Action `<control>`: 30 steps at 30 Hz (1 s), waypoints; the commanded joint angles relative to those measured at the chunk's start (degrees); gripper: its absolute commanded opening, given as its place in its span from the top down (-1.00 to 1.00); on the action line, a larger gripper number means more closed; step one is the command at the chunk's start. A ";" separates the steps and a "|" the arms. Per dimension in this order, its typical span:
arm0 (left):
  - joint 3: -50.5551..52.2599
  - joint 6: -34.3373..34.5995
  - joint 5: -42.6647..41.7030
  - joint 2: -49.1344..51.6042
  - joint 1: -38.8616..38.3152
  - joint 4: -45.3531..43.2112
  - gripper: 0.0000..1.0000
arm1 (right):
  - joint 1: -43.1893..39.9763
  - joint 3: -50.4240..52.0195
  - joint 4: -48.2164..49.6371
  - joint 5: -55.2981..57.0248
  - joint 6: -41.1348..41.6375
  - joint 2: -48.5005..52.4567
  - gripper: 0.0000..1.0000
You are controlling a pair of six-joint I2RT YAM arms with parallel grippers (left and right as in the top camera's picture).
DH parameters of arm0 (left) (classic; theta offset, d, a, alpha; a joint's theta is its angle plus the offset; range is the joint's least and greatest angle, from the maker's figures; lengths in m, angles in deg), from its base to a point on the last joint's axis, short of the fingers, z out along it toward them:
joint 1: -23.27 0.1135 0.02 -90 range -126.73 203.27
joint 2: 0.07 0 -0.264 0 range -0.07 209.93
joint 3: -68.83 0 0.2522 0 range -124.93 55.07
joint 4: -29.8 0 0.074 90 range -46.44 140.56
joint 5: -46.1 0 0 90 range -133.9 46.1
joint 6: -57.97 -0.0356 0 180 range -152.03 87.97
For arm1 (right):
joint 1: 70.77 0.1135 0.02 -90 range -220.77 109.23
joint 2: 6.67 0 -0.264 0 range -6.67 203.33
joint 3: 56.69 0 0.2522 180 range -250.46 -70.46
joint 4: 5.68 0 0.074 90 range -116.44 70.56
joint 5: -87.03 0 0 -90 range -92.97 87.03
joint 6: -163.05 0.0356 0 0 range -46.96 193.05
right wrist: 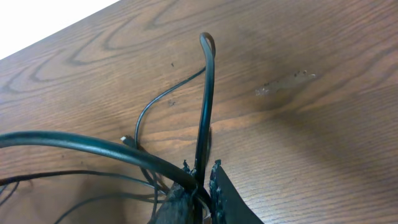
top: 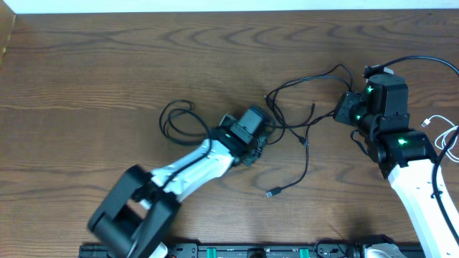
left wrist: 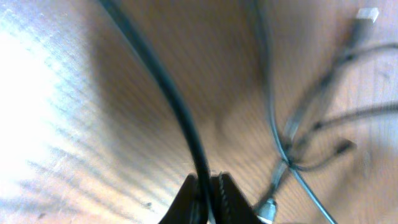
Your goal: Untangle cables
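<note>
A tangle of thin black cables (top: 305, 107) lies mid-table between my two grippers. One black cable loops off to the left (top: 179, 118). A plug end (top: 272, 193) lies toward the front. A white cable (top: 445, 132) sits at the right edge. My left gripper (top: 267, 135) is shut on a black cable (left wrist: 180, 112), which runs up from between the fingers (left wrist: 225, 198). Beside it lie blurred strands and a silver plug (left wrist: 268, 209). My right gripper (top: 343, 109) is shut on a black cable (right wrist: 205, 99) that rises in a narrow loop.
The wooden table (top: 107, 64) stretches wide to the left and back. A strand of the held black cable runs from the left edge to the fingers in the right wrist view. The black base rail (top: 251, 251) runs along the front edge. The left arm (top: 165, 186) lies diagonally across the front left.
</note>
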 commanded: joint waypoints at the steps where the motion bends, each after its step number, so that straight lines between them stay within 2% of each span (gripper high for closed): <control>1: 0.22 -24.46 -10.34 -6.75 3.89 0.00 0.85 | 0.39 -0.96 -0.02 0.79 -0.68 0.22 0.89; 7: 0.22 -48.30 -25.11 -18.12 12.85 1.81 0.85 | 0.39 -0.96 -0.11 0.96 -0.72 0.22 0.88; 10: 0.22 -55.65 -33.03 -22.80 16.87 4.31 0.85 | 0.39 -0.96 -0.11 0.96 -0.70 0.22 0.87; 13: 0.22 -60.39 -36.98 -26.40 20.57 9.57 0.85 | 0.39 -0.96 -0.13 0.94 -0.66 0.22 0.86; 18: 0.24 -60.35 -36.65 -28.33 24.33 11.85 0.85 | 0.39 -0.96 -0.15 0.94 -0.66 0.24 0.86; 23: 0.24 -56.19 -23.50 -27.12 24.72 16.39 0.83 | 0.39 -0.96 -0.20 0.92 -0.63 0.24 0.86; 25: 0.24 -52.59 -17.88 -26.38 24.72 18.97 0.68 | 0.39 -0.96 -0.20 0.92 -0.63 0.24 0.86; 27: 0.24 -49.27 -13.88 -25.70 24.72 20.70 0.41 | 0.39 -0.96 -0.20 0.92 -0.63 0.24 0.85; 30: 0.24 -44.65 -10.54 -24.24 24.72 21.88 -0.14 | 0.39 -0.96 -0.20 0.92 -0.63 0.24 0.85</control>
